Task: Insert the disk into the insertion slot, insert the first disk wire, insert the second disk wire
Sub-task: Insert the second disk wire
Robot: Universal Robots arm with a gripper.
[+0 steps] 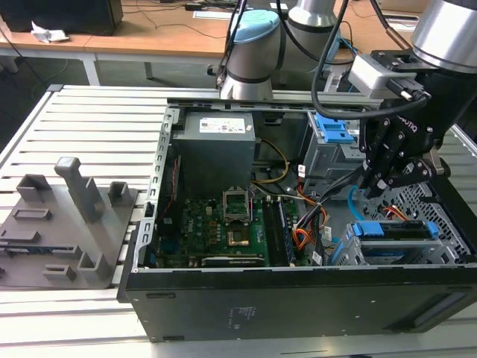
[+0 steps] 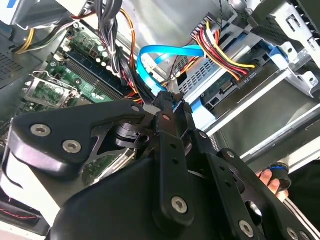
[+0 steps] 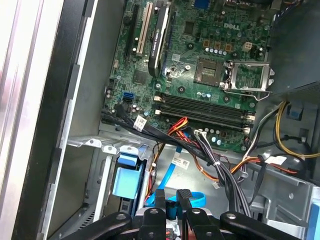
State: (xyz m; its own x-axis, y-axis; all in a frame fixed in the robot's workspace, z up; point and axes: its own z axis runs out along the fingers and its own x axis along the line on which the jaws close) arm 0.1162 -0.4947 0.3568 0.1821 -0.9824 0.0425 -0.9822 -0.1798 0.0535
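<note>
The disk (image 1: 395, 231) sits in its slot (image 1: 356, 250), one wire (image 2: 227, 55) looks plugged; my pincer (image 2: 167, 102) is part open around the blue wire (image 2: 150, 70), I think

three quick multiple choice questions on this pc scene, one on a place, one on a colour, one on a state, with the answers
1. Where is the disk relative to the case?
A. lying outside it
B. seated in the insertion slot
C. held up in the air

2. What colour is the second disk wire?
A. light blue
B. green
C. white

3. What state is the gripper in?
A. wide open, holding nothing
B. shut on the disk
C. part open around the second disk wire

Answers:
1. B, the blue-framed disk sits in the perforated metal bay at the exterior view's right.
2. A, its light-blue loop rises from the fingertips in the second wrist view.
3. C, both wrist views show the fingers part open with the wire between them.
</note>
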